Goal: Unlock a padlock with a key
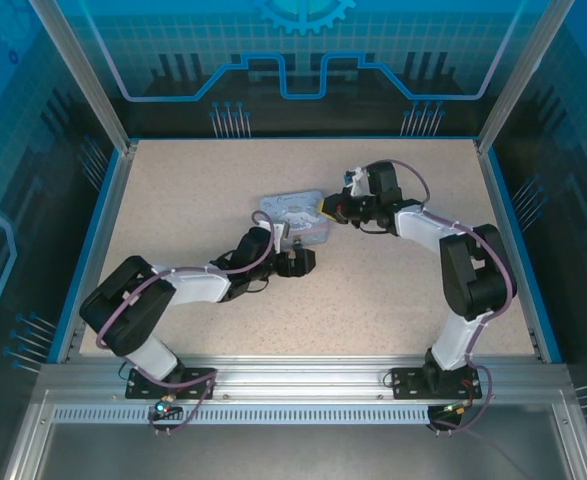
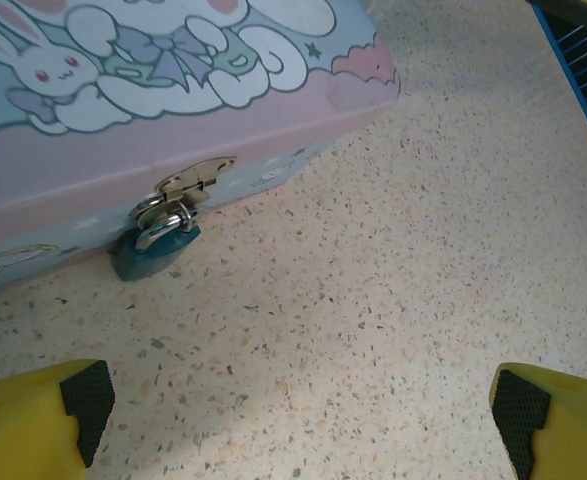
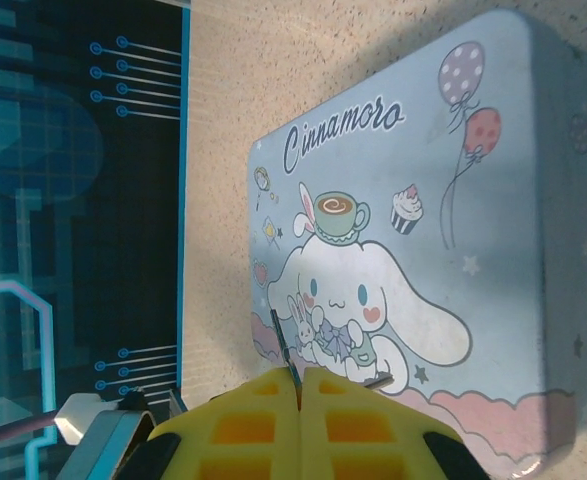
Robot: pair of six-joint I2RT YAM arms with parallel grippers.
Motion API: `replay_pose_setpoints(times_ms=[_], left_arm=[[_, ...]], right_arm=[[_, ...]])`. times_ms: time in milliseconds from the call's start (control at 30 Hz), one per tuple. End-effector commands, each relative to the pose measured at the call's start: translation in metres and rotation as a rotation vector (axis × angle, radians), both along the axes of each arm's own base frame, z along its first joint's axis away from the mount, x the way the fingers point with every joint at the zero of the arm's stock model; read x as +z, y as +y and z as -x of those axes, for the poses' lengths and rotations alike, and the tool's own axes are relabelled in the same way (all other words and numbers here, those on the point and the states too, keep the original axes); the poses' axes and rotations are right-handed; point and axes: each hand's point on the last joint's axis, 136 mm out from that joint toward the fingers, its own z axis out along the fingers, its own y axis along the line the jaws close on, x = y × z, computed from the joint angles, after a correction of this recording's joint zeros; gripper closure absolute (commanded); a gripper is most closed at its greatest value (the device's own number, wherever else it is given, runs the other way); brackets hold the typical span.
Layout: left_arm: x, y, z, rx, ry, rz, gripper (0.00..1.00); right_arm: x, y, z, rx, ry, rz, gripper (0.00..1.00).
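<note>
The padlock (image 2: 156, 247) is tiny, with a teal body and a silver shackle. It hangs from the metal hasp (image 2: 195, 180) on the front of a pastel cartoon tin (image 2: 173, 110), its body resting on the table. My left gripper (image 2: 303, 420) hovers low in front of the padlock, open wide, its black fingertips (image 2: 83, 400) far apart with bare table between them. My right gripper (image 3: 299, 385) is above the tin's lid (image 3: 403, 250), near its front edge. It is shut on the key (image 3: 284, 345), whose thin dark blade sticks out between the yellow jaws.
The tin (image 1: 295, 212) lies mid-table, with my left gripper (image 1: 295, 260) at its near side and my right gripper (image 1: 331, 210) at its right end. A blue rim (image 1: 103, 230) and dark enclosure walls bound the speckled table (image 1: 373, 310).
</note>
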Motion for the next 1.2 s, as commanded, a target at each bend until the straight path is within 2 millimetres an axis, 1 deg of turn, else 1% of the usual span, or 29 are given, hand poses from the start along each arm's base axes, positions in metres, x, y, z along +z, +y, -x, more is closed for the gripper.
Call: replay_pose_setpoints(times_ms=[0,100,300,467,633,800,1000,1167], left_arm=[[-0.003,-0.009,0.000,-0.056,-0.042,0.008,0.01],[-0.006,-0.012,-0.003,-0.068,-0.052,-0.004,0.01],[-0.011,-0.011,-0.014,-0.070,-0.090,-0.071,0.01],[-0.018,-0.012,-0.020,-0.064,-0.101,-0.096,0.01],[-0.026,-0.007,-0.028,-0.037,-0.122,-0.137,0.01],[-0.025,-0.004,-0.036,-0.009,-0.154,-0.162,0.01],[-0.026,-0.006,-0.044,0.012,-0.183,-0.170,0.01],[-0.029,-0.015,-0.049,0.010,-0.187,-0.161,0.01]], right_arm=[[0.005,0.010,-0.008,0.020,-0.025,0.006,1.00],[0.003,0.013,-0.012,0.026,-0.017,0.010,1.00],[-0.005,0.016,-0.018,0.030,0.001,0.009,1.00],[-0.012,0.015,-0.016,0.028,0.015,0.025,1.00],[-0.019,0.016,-0.013,0.036,0.029,0.030,1.00],[-0.025,0.014,-0.009,0.039,0.038,0.046,1.00],[-0.032,0.014,-0.006,0.042,0.050,0.059,1.00],[-0.037,0.017,-0.003,0.047,0.059,0.064,1.00]])
